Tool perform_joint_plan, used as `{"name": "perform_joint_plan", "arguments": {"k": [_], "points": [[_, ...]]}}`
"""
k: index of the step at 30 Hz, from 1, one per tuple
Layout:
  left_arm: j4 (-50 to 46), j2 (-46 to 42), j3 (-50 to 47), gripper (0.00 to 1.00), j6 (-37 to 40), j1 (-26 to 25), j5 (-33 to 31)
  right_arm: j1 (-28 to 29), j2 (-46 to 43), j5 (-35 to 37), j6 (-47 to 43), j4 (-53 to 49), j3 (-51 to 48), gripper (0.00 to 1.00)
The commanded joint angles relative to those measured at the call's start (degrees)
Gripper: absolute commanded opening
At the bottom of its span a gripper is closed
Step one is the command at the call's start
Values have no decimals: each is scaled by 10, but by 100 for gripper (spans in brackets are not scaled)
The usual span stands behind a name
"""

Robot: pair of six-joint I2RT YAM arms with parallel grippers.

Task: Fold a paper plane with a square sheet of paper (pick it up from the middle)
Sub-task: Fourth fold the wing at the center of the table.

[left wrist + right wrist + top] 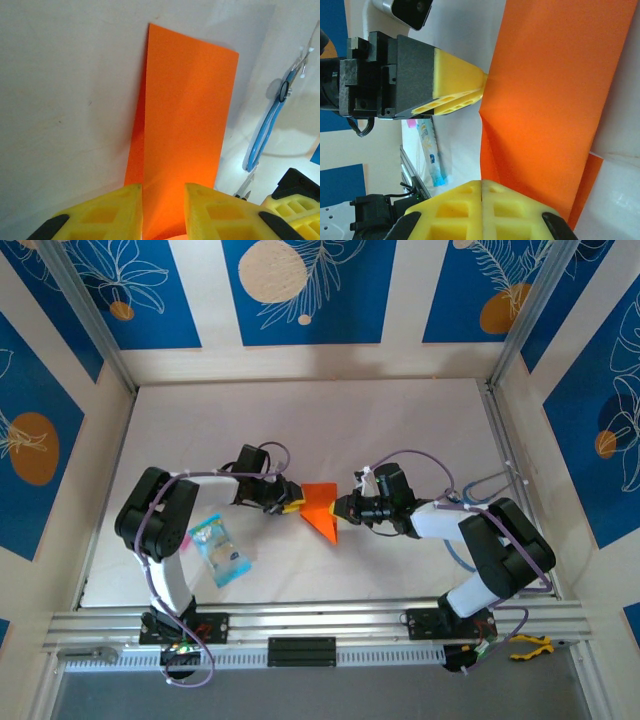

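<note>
A: Quickly, paper location?
B: Mid-table. Orange sheet of paper [320,508], folded double, sitting between the two grippers.
A: Left gripper [163,192]?
B: Jaws apart, straddling one edge of the sheet, a yellow finger on either side.
A: Right gripper [481,186]?
B: Clamped tight on the opposite edge, pads pressed together.
A: Anything else?
B: Blue and clear packet [220,550], flat on the table [400,420] by the left arm, apart from the sheet.

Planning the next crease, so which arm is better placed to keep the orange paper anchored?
Right, probably: the right gripper is shut on the folded orange paper, while the left gripper has its jaws apart around the opposite side.
</note>
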Motion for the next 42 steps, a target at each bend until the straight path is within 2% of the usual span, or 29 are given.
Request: {"name": "perform_joint_plan", "arguments": {"k": [1, 22, 27, 33, 37, 39, 42], "points": [[15, 11, 13, 26, -10, -4, 19, -2, -12, -16, 4, 9, -10, 2], [22, 4, 9, 3, -11, -3, 9, -5, -12, -9, 1, 0, -15, 2], [27, -14, -1, 0, -9, -4, -7, -6, -21, 7, -13, -40, -10, 8], [53, -58, -33, 0, -37, -5, -50, -3, -93, 106, -51, -179, 6, 32], [82, -90, -70, 0, -78, -6, -87, 18, -154, 190, -77, -260, 22, 39], [90, -105, -85, 0, -97, -8, -104, 49, -174, 241, -106, -261, 21, 39], [91, -130, -103, 0, -123, -16, -138, 143, -184, 383, -169, -231, 12, 40]]}}
